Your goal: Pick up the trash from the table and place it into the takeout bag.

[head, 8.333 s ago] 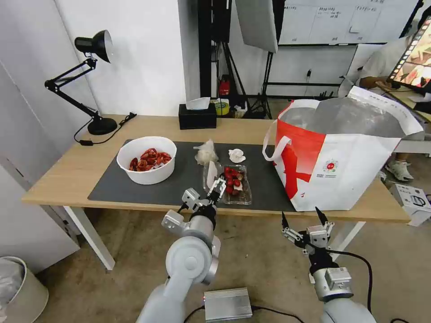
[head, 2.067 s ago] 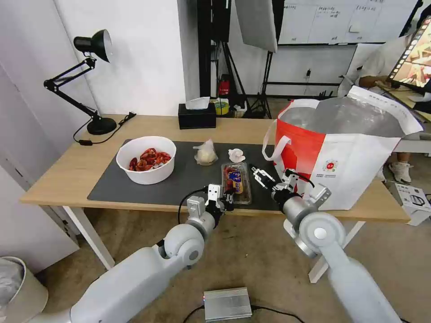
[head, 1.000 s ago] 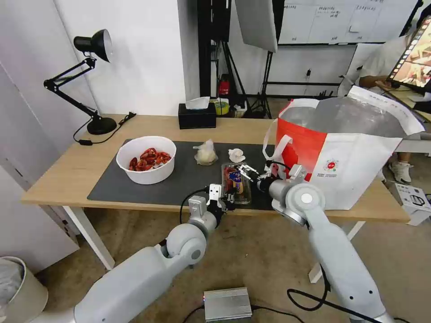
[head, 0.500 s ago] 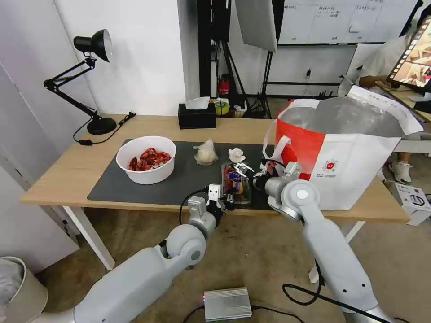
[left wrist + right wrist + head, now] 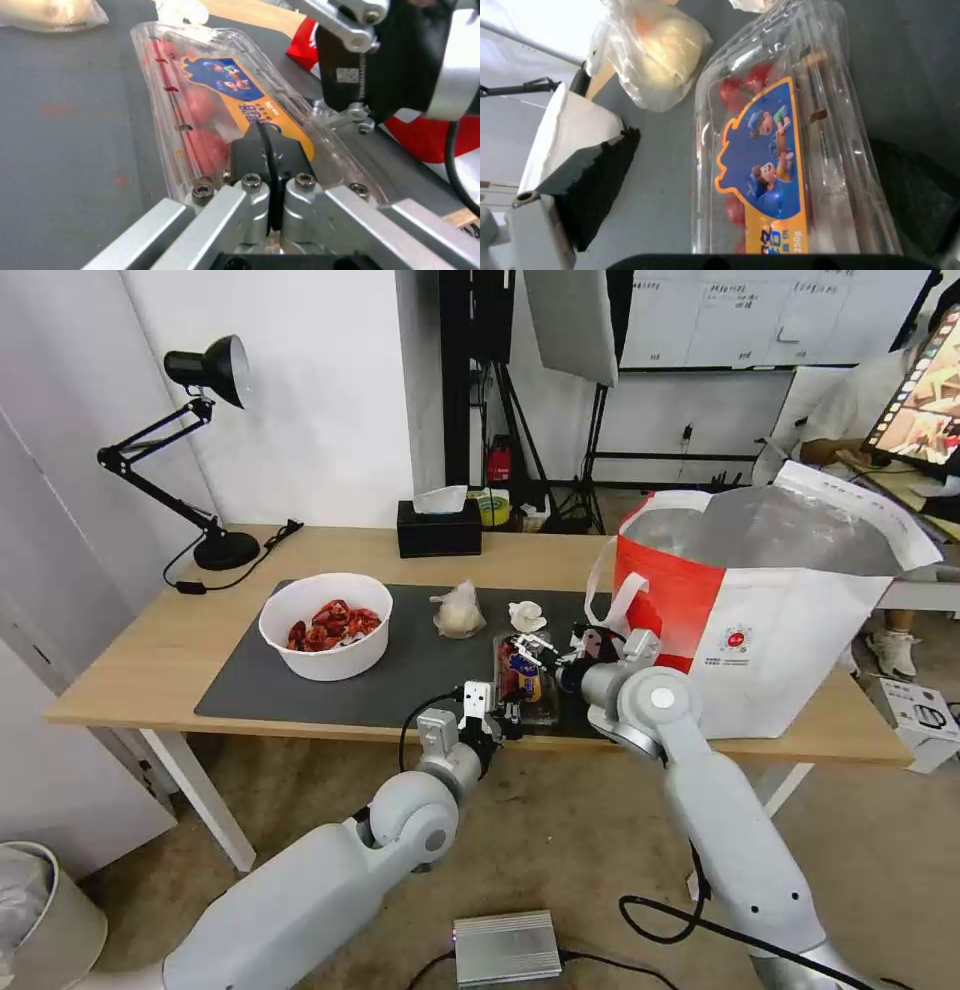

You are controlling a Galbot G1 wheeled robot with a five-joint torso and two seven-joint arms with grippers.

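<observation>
Clamshell tray: clear glossy plastic, ribbed, with a glossy blue-and-orange printed label.
Mat: dark grey, matt, smooth.
Tabletop: light wood grain, matt.
Takeout bag: white-and-red outer, shiny silver foil lining.
Left gripper: brushed metal frame, matt black pads.
Bowl: white, smooth.

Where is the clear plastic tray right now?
In the head view the clear plastic tray lies shut on the grey mat near the table's front edge, between the left gripper and right gripper, left of the takeout bag.
</observation>
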